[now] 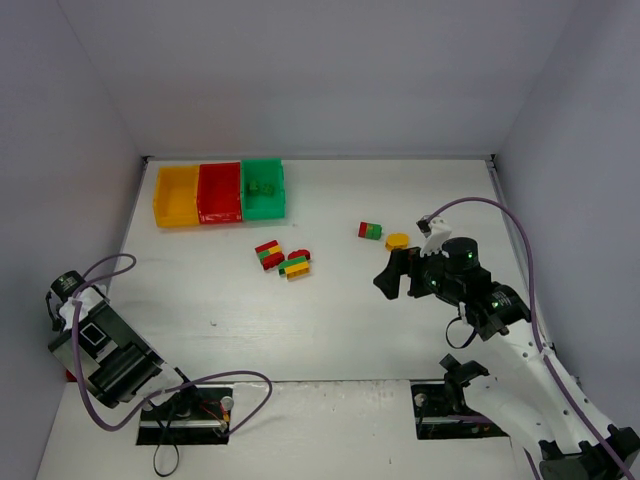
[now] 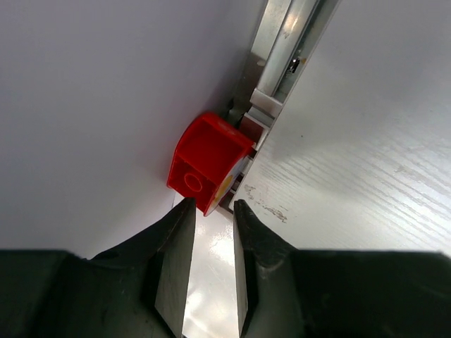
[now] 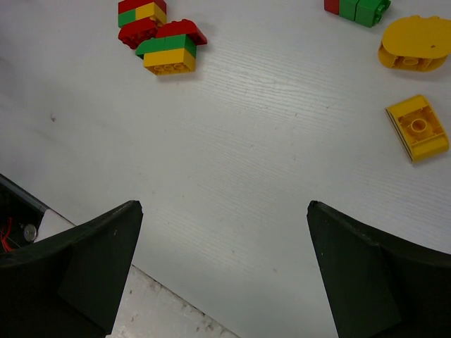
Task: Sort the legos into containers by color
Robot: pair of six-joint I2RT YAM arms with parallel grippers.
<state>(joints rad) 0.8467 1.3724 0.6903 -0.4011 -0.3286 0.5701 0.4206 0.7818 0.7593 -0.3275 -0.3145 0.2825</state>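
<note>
The yellow bin (image 1: 175, 196), red bin (image 1: 219, 193) and green bin (image 1: 263, 188) stand joined at the back left; a green lego (image 1: 262, 186) lies in the green one. Two multicolour clumps (image 1: 268, 254) (image 1: 295, 265) lie mid-table; they also show in the right wrist view (image 3: 141, 21) (image 3: 170, 50). A red-green brick (image 1: 370, 230) (image 3: 356, 8) and a round yellow piece (image 1: 397, 241) (image 3: 414, 44) lie to the right, with a yellow sloped brick (image 3: 417, 127) near them. My right gripper (image 1: 398, 275) (image 3: 224, 211) is open and empty above bare table. My left gripper (image 1: 125, 378) (image 2: 211, 211) is empty, jaws almost together.
The left arm rests at the table's near left corner by the wall. A red block-shaped fitting (image 2: 208, 162) sits just past the table edge there. White walls enclose the table on three sides. Cables loop near both arm bases.
</note>
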